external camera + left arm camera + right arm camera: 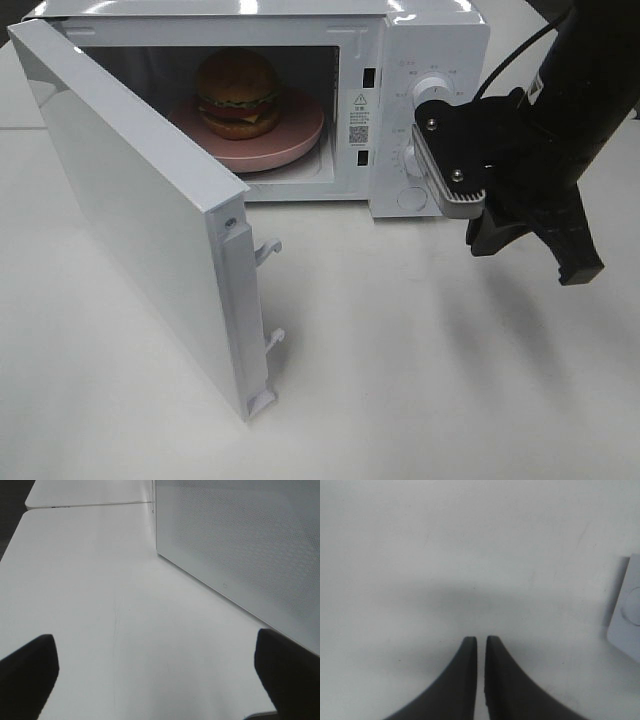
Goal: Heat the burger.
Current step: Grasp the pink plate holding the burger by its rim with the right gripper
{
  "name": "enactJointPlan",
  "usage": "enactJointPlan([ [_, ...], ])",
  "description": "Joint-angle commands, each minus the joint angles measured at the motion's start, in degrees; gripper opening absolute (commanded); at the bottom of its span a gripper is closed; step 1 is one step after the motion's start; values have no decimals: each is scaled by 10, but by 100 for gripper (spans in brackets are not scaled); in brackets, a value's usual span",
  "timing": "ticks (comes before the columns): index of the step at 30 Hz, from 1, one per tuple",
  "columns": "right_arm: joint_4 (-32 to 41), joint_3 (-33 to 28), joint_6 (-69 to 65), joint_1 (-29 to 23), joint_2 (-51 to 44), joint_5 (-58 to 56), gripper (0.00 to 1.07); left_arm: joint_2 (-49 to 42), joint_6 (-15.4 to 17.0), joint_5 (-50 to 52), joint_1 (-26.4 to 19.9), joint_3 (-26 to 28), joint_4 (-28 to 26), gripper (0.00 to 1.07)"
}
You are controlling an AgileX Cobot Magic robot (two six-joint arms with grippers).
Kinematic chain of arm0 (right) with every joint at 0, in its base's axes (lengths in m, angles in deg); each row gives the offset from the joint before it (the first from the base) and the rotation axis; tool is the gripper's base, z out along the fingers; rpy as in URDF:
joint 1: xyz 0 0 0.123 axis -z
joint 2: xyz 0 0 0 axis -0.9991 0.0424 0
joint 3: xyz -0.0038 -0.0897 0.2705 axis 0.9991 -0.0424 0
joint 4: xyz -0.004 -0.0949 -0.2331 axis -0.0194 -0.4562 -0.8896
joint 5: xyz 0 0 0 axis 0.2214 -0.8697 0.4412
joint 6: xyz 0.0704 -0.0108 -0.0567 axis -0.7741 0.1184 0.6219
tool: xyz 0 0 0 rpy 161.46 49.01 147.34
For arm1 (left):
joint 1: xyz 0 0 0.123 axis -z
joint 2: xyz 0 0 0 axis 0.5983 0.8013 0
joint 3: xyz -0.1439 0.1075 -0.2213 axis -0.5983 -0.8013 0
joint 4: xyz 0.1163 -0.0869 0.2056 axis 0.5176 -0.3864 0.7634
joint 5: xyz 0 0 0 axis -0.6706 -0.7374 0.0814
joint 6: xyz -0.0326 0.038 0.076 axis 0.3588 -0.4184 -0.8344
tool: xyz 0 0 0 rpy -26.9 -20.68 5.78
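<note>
The burger (238, 92), with a domed orange-brown bun, sits on a pink dish (300, 140) inside the white microwave (430, 40), whose door (130, 200) is swung wide open. My right gripper (530, 255) hangs over the table in front of the microwave's control panel, to the right of the cavity. Its fingertips (470, 647) stand almost together with only a thin slit and nothing between them. My left gripper (157, 680) is open and empty, low over the table beside the door's outer face (240, 545). It is outside the exterior high view.
Two dials (432, 88) sit on the microwave's right-hand panel. A corner of the microwave (630, 615) shows in the right wrist view. Door latch hooks (268, 250) stick out from the door's free edge. White tabletop (420, 380) spreads in front.
</note>
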Motion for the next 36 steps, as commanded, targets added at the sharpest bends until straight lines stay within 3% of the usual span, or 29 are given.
enactJointPlan([
  [1, -3, 3, 58, 2, -4, 14, 10, -13, 0, 5, -2, -1, -2, 100],
  [6, -19, 3, 91, 1, -4, 46, 12, -13, 0, 5, -2, -1, -2, 100],
  [12, -46, 3, 91, 1, -4, 77, 26, -13, 0, 5, -2, -1, -2, 100],
  [14, -46, 3, 91, 1, -4, 105, 40, -13, 0, 5, -2, -1, -2, 100],
  [15, -46, 3, 91, 1, -4, 105, 40, -13, 0, 5, -2, -1, -2, 100],
  [16, -45, 3, 87, 1, -4, 124, 51, -13, 0, 5, -2, -1, -2, 100],
  [18, -45, 3, 83, 1, -4, 133, 57, -13, 0, 5, -2, -1, -2, 100],
  [19, -44, 3, 73, -7, -4, 146, 68, -13, 0, 5, -2, -1, -2, 100],
  [20, -44, 3, 73, -7, -4, 146, 68, -13, 0, 5, -2, -1, -2, 100],
  [22, -43, 3, 52, -17, -1, 168, 83, -13, 0, 5, -2, -1, -2, 100],
  [24, -43, 3, 22, -23, 4, 191, 88, -13, 0, 5, -2, -1, -2, 100],
  [36, -88, 31, 6, -45, 38, 230, 88, -13, 0, 5, -2, -1, -2, 100],
])
